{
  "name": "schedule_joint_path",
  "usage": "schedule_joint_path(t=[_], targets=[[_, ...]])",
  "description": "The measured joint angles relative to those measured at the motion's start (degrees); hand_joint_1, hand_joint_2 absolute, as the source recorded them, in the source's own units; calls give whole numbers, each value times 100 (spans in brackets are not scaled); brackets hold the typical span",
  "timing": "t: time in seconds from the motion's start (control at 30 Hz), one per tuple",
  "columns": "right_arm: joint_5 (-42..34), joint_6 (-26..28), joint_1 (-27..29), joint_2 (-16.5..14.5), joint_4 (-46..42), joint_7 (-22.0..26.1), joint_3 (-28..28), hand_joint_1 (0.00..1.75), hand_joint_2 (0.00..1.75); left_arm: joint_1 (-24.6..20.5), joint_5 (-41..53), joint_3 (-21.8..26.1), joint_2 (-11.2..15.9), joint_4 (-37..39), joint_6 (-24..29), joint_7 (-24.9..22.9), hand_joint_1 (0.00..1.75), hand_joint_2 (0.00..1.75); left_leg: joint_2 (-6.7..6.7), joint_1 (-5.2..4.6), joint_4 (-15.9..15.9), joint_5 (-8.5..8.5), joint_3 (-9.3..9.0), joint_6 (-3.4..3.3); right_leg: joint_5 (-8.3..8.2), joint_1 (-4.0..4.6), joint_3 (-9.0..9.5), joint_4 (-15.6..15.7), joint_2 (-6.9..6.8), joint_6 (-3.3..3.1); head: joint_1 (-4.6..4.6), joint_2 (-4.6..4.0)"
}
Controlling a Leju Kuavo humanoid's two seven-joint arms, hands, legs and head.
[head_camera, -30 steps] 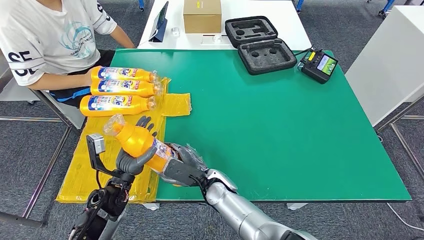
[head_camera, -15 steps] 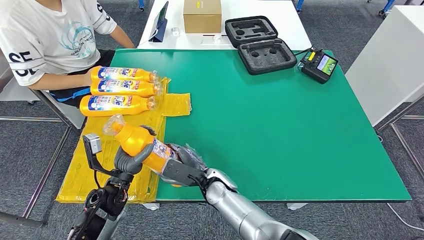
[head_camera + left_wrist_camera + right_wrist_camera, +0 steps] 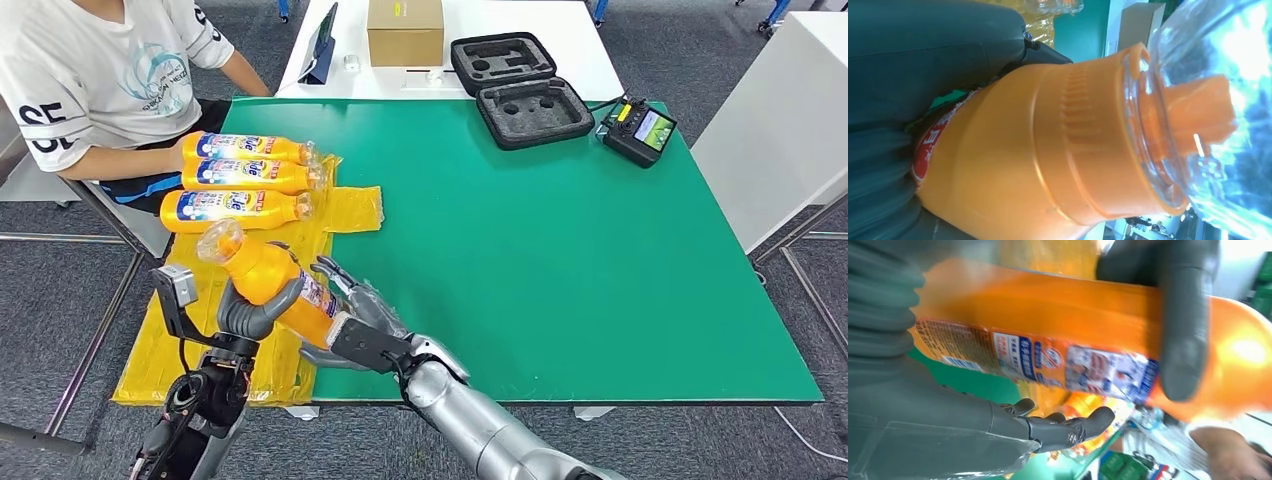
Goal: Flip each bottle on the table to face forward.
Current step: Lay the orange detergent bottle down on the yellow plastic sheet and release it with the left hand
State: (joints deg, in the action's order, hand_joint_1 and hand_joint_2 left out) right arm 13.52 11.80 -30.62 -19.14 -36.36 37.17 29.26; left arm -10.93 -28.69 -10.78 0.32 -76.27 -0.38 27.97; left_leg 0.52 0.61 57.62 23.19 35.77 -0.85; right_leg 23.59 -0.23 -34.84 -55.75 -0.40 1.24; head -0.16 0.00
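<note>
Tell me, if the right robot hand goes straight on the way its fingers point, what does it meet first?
Probably the held bottle: the right robot hand points up-left with spread fingers beside its label. Depth is unclear.

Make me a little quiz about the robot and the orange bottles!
1. True or false: the left hand grips a held bottle.
2. How many other bottles lie on the yellow sheet? A two, B three, C five.
3. Fill in: the table top is ____.

Key: 1 true. 2 B. 3 green.
</note>
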Motion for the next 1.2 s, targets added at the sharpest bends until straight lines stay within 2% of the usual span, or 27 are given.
schedule_joint_path(t=[0.1, 0.17, 0.27, 0.33, 0.4, 0.5, 0.63, 0.73, 0.83, 0.9, 1.0, 1.13, 1.2], targets=[[-264, -33, 142, 52, -413, 175, -71, 0, 0, 11, 214, 20, 15, -33, 187, 149, 175, 175, 0, 0, 0, 0, 0, 0, 0, 0, 0, 0, 0, 0, 1, 0], [-656, 76, 359, 107, -1020, 248, -143, 0, 0, 47, 446, 71, 28, -66, 446, 308, 175, 175, 0, -1, 0, 0, 1, 0, 0, 0, 0, 0, 0, 0, 1, 0], [-1237, 563, 692, 137, -2085, 289, -288, 0, 0, 144, 863, 214, 46, -180, 973, 575, 175, 175, 2, 0, 0, 2, 3, 0, 1, 0, -3, 0, 0, 0, 0, 0], [-1356, 916, 838, 137, -2634, 293, -378, 0, 0, 194, 1187, 306, 56, -265, 1311, 735, 175, 175, 0, 0, 0, 2, 4, 0, 2, 0, -4, 0, -1, 0, 0, 0], [-1322, 1311, 957, 140, -3080, 294, -424, 0, 0, 231, 1903, 373, 83, -336, 1859, 919, 175, 175, 1, 0, -1, 3, 4, 0, 2, 0, -5, 1, 0, 0, -1, 0], [-1236, 1713, 1094, 175, -3575, 294, -428, 0, 0, 224, 3683, 407, 162, -375, 2958, 1115, 175, 175, 1, 0, -1, 3, 4, 0, 2, 0, -5, 1, 0, 0, -1, 0], [-1148, 1810, 1194, 240, -3889, 294, -371, 0, 175, 145, 4819, 408, 264, -358, 3573, 1124, 175, 175, 1, 0, -1, 0, 3, 0, 0, 0, -5, 1, 0, -1, -1, 0], [-1065, 1834, 1194, 290, -3997, 294, -240, 0, 175, 18, 6455, 483, 286, -300, 3947, 937, 175, 175, 0, 0, -1, -1, 3, 0, -1, 0, -3, 0, 0, -1, -1, 0], [-1032, 1811, 1185, 323, -4018, 294, -96, 0, 175, -119, 8348, 553, 309, -178, 3940, 308, 175, 175, 1, 0, -1, -1, 3, 0, -1, 0, -3, 0, 0, -1, 0, 0], [-1056, 1750, 1183, 336, -4018, 294, -45, 0, 175, -194, 9114, 537, 343, -74, 3802, -136, 175, 175, 2, 0, -1, -1, 3, 0, -1, 0, -4, 0, 1, -1, 0, 0], [-1110, 1589, 1178, 350, -4016, 294, -21, 0, 175, -314, 9841, 424, 416, 112, 3433, -547, 175, 175, 1, 0, -1, -1, 3, 0, -1, 0, -4, 0, 0, -1, -1, 0], [-1132, 1437, 1167, 357, -4012, 294, -15, 0, 175, -423, 10168, 195, 500, 359, 3058, -724, 175, 175, 1, 0, -1, -1, 4, 0, 0, 0, -5, 0, 0, -1, 0, 0], [-1129, 1372, 1162, 360, -4003, 294, -14, 0, 175, -495, 10213, 62, 534, 528, 2688, -771, 175, 175, 1, 0, -1, 0, 4, 0, 0, 0, -5, 0, -1, -1, 1, 0]])
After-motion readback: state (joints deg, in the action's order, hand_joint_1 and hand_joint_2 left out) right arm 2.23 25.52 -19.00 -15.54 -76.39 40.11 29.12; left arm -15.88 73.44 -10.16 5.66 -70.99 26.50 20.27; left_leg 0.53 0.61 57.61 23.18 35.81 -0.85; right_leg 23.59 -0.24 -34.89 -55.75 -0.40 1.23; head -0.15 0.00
